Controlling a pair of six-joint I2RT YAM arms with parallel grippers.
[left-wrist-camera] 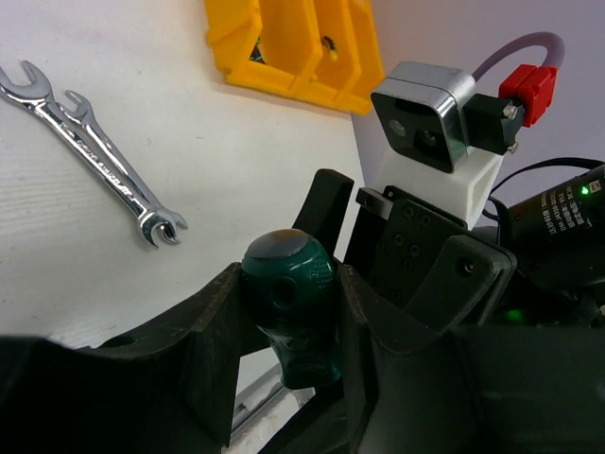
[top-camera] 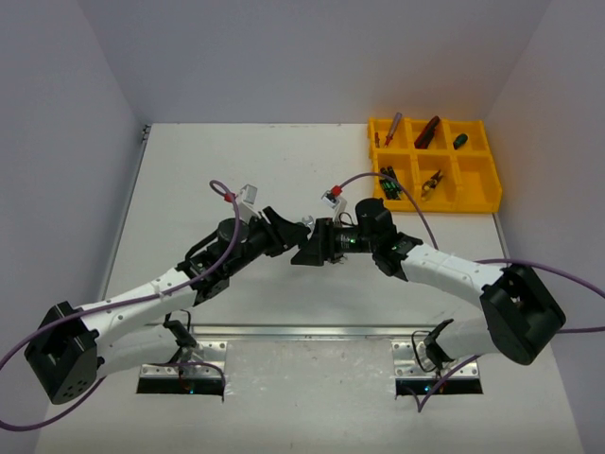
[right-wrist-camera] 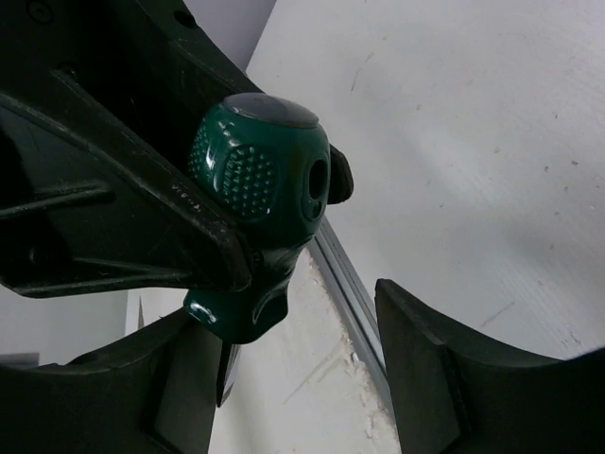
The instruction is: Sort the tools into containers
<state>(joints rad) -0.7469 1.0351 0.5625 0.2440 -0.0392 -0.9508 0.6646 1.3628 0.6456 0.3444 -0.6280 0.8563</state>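
Note:
My left gripper (top-camera: 286,234) is shut on the dark green screwdriver handle (left-wrist-camera: 288,303), held above the table's middle. My right gripper (top-camera: 308,250) faces it, jaws open around the handle's end and closing; the handle (right-wrist-camera: 260,199) sits by its left finger (right-wrist-camera: 95,397). Two silver wrenches (left-wrist-camera: 95,151) lie side by side on the table. The yellow tray (top-camera: 435,206) stands at the far right and holds a blue-red screwdriver (top-camera: 389,128), red-handled cutters (top-camera: 427,132), a black-handled tool (top-camera: 459,141), black-green screwdrivers (top-camera: 389,182) and yellow-black pliers (top-camera: 432,182).
The tray's corner (left-wrist-camera: 293,57) shows beyond the wrenches in the left wrist view. The right wrist's camera block (left-wrist-camera: 425,123) is close in front of my left gripper. A metal rail (top-camera: 312,333) runs along the table's near edge. White walls enclose the table.

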